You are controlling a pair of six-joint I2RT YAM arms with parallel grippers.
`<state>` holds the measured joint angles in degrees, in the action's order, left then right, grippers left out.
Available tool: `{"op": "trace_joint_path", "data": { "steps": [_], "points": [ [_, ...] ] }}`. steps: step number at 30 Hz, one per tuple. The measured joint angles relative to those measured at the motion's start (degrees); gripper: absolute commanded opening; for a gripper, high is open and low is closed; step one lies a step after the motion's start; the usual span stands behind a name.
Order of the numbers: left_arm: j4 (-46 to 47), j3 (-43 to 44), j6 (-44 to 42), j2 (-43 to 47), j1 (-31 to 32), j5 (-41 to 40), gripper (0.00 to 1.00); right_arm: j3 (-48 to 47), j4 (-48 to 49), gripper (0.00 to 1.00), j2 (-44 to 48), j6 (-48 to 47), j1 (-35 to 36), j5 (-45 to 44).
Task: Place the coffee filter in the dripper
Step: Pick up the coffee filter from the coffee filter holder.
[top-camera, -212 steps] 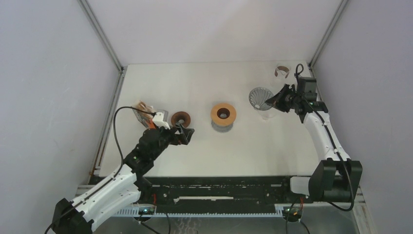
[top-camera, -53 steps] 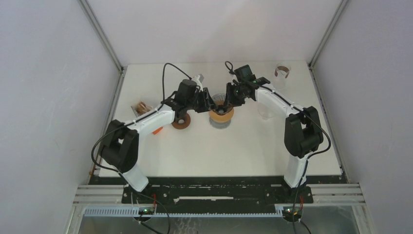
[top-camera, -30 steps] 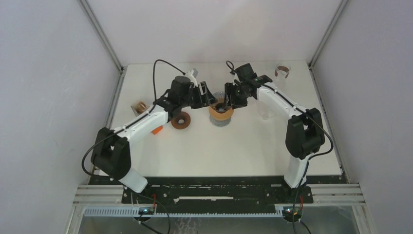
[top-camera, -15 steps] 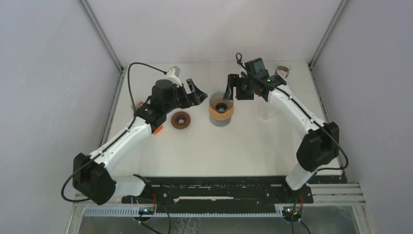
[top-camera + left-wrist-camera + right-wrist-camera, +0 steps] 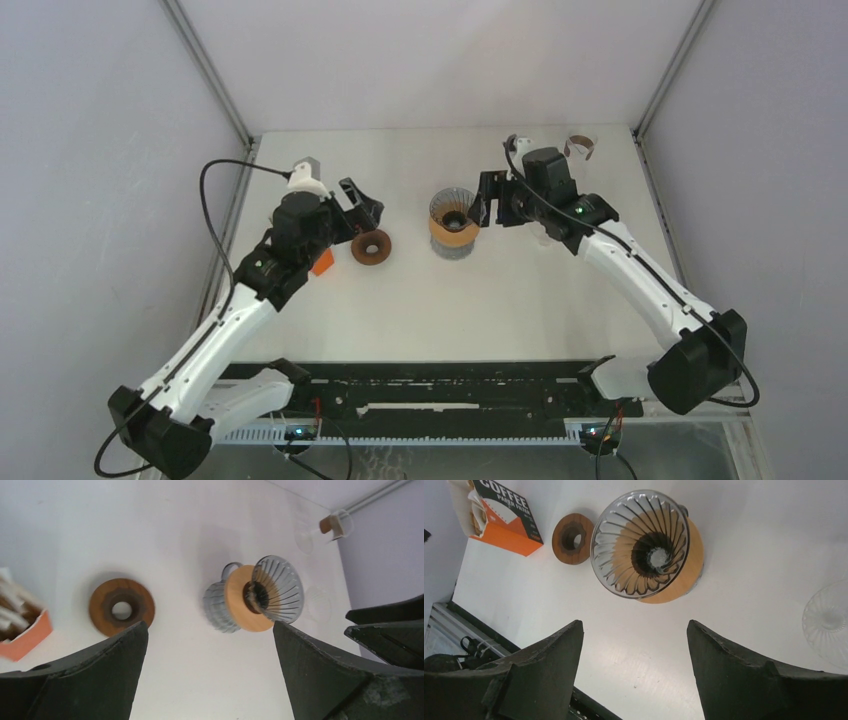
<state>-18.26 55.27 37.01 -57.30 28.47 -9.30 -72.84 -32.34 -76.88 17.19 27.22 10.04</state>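
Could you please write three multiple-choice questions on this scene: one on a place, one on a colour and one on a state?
1. Where does the dark wooden ring lie?
A. On the table, between the filter box and the dripper.
B. Stacked on the dripper.
C. Inside the box.

2. What colour is the filter box below its black label?
A. Blue.
B. Green.
C. Orange.

3. How do the left gripper and the right gripper stand?
A. Both shut on the ring.
B. Both open and empty.
C. One open, one shut.

Answers: 1 A, the top view shows it flat between them; 2 C, the right wrist view shows orange; 3 B, each wrist view shows wide jaws holding nothing.
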Motion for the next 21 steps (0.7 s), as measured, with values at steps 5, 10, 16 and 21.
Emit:
{"op": "trace_joint_path", "data": {
  "steps": [5, 10, 16, 21],
  "points": [
    [-4.63, -2.05, 0.52, 5.22, -0.15, -6.03, 1.00, 5.90, 2.21, 0.84, 3.04, -0.07, 2.19, -1.92],
    [-9.42, -2.47, 0.57, 8.70, -3.21, -11.91, 0.96, 10.67, 4.13, 0.84, 7.67, -0.11, 3.28, -3.19],
    [-12.33, -3.04, 1.64, 9.42, -8.90, -14.53, 0.82, 13.57, 6.69, 0.84, 13.29, -0.09, 3.69, -4.74],
    [-12.50, -2.95, 2.23, 5.40, -15.08, -13.29, 0.70, 15.19, 8.20, 0.84, 13.75, -0.09, 4.15, -5.33]
  ]
}}
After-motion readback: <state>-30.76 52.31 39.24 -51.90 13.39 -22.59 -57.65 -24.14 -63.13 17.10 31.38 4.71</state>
